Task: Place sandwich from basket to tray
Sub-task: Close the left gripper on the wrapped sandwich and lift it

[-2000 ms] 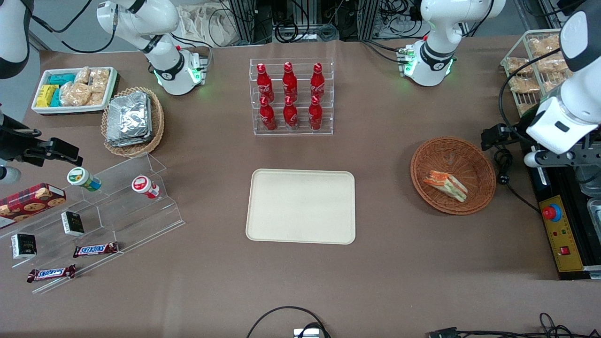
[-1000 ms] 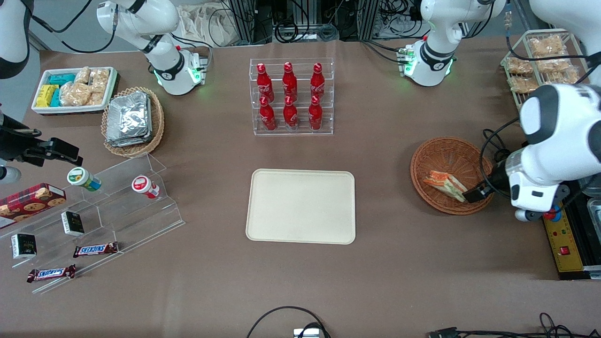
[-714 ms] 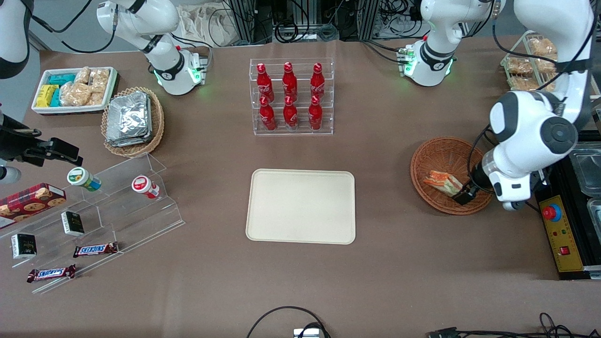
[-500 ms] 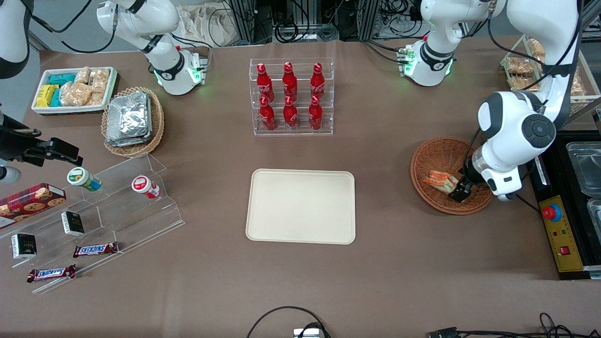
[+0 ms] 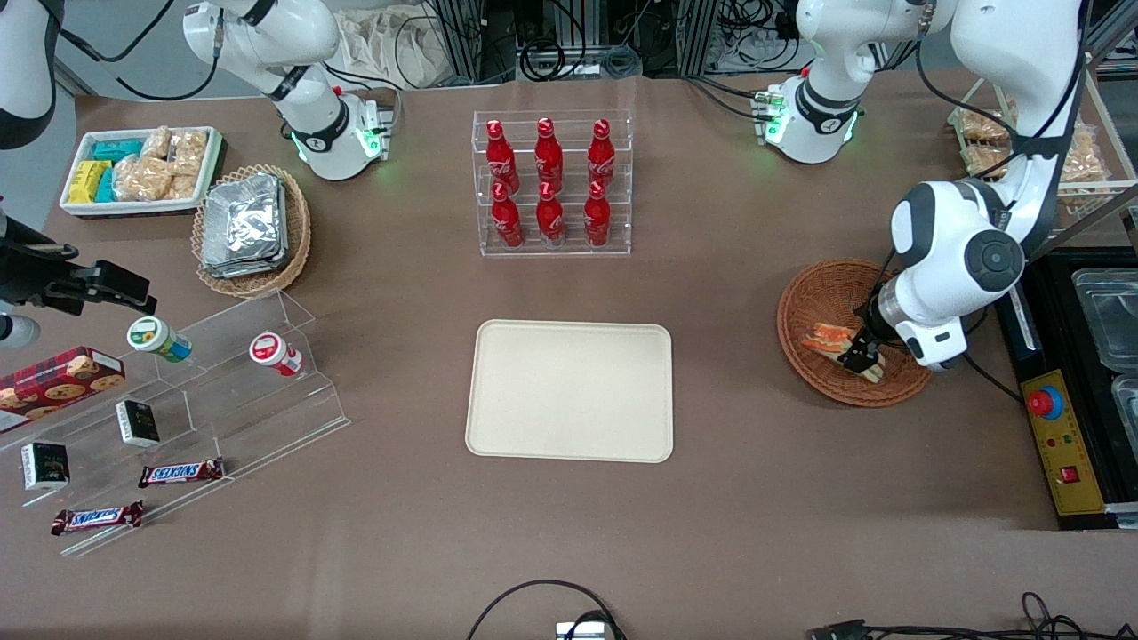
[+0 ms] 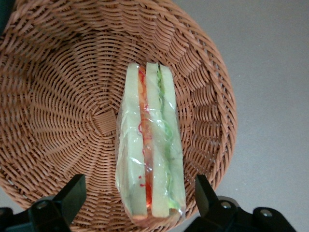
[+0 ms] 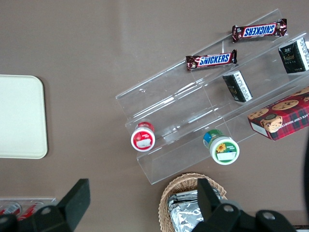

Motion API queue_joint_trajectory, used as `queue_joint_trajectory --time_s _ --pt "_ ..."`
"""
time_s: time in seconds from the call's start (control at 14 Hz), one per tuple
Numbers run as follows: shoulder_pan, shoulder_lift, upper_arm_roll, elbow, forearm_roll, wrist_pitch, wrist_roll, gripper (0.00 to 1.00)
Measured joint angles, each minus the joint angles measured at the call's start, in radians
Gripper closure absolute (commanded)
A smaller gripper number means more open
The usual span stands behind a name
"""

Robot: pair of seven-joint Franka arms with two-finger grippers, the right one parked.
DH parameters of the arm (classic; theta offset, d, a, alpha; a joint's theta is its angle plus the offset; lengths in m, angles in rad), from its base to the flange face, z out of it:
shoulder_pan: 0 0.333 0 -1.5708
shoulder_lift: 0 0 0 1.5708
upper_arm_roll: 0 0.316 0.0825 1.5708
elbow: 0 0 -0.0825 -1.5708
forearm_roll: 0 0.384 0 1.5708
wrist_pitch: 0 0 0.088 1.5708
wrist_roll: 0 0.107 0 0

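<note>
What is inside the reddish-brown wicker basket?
Only the wrapped sandwich lies in the basket; the open gripper hovers above one end. What is beneath the sandwich is covered.

You have the left arm's gripper [image 5: 861, 356] above the basket [image 5: 822, 293], right over the sandwich [image 5: 831, 341], while the tray [image 5: 570, 390] lies bare on the brown surface [image 5: 756, 498], well apart toward the parked arm's end.

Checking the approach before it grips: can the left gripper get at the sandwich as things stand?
Probably yes. The gripper hangs open over the basket, fingers on either side of the sandwich, with nothing between them.
</note>
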Motion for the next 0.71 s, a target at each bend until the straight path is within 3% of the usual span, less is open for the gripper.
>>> queue_joint_trajectory --time_s 0.29,0.36,0.43,0.57,0.64,0.71 --pt "0.0 0.034 0.0 -0.001 0.0 0.048 -0.001 0.0" --pt "0.0 0.046 0.0 -0.001 0.0 0.065 -0.001 0.06" --pt "0.0 0.056 0.0 -0.001 0.0 0.077 -0.001 0.29" --pt "0.0 0.068 0.001 -0.001 0.0 0.086 -0.001 0.93" --pt "0.0 0.069 0.002 -0.001 0.0 0.087 -0.001 1.0" --pt "0.0 0.069 0.003 -0.001 0.0 0.087 -0.001 1.0"
